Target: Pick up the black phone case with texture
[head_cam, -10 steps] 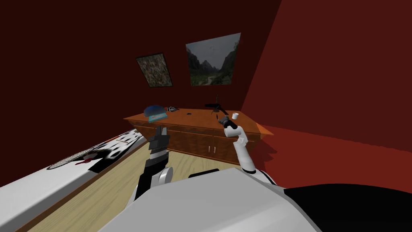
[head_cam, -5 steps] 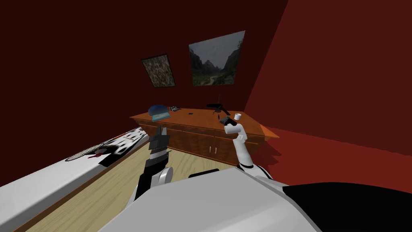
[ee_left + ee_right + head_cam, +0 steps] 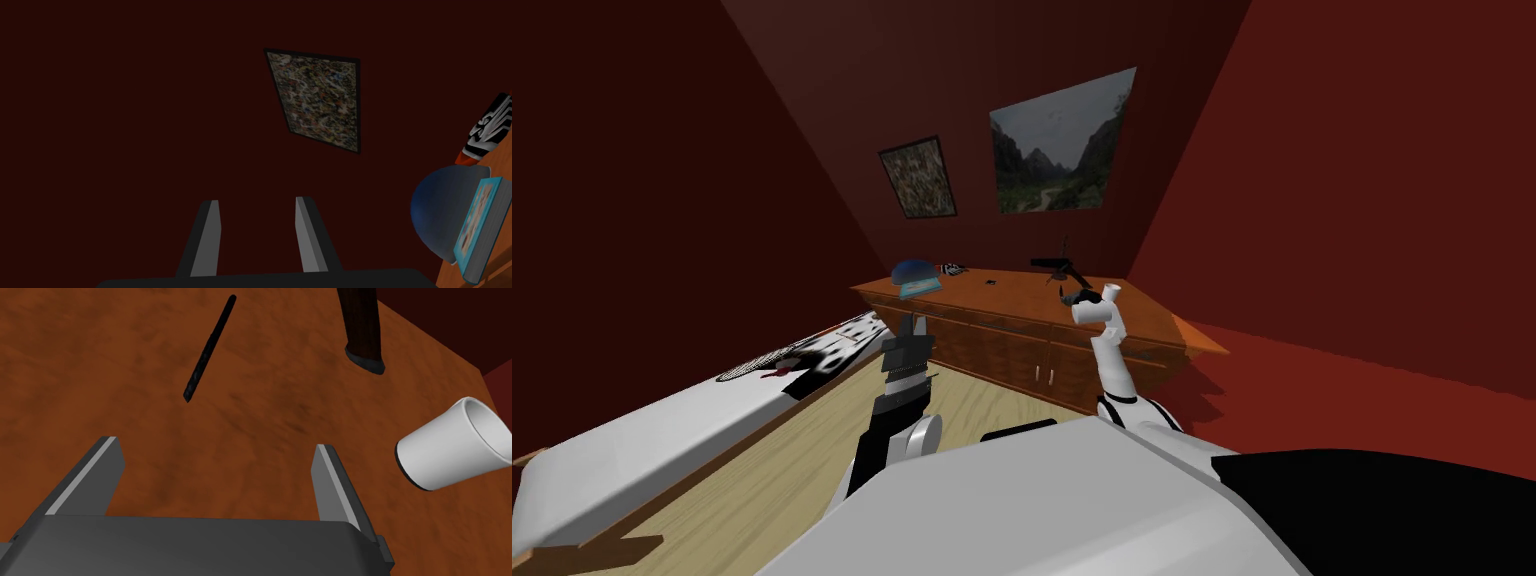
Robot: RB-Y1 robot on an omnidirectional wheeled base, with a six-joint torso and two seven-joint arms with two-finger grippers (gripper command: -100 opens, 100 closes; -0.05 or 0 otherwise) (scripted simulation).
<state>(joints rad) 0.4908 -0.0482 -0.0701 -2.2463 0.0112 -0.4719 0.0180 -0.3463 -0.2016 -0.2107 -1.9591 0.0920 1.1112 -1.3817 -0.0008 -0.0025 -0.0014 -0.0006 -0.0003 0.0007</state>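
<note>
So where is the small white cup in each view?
Head view: small white cup on the brown wooden dresser, beside the right gripper.
Right wrist view: cup on the dresser top, just outside one open finger.
Left wrist view: aimed at the dresser's other end, away from the cup.
Shared landmark: the dresser.

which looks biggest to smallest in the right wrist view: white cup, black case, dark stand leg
1. white cup, though it is likely nearest.
2. dark stand leg, cut off at the edge.
3. black case, a thin sliver.
</note>
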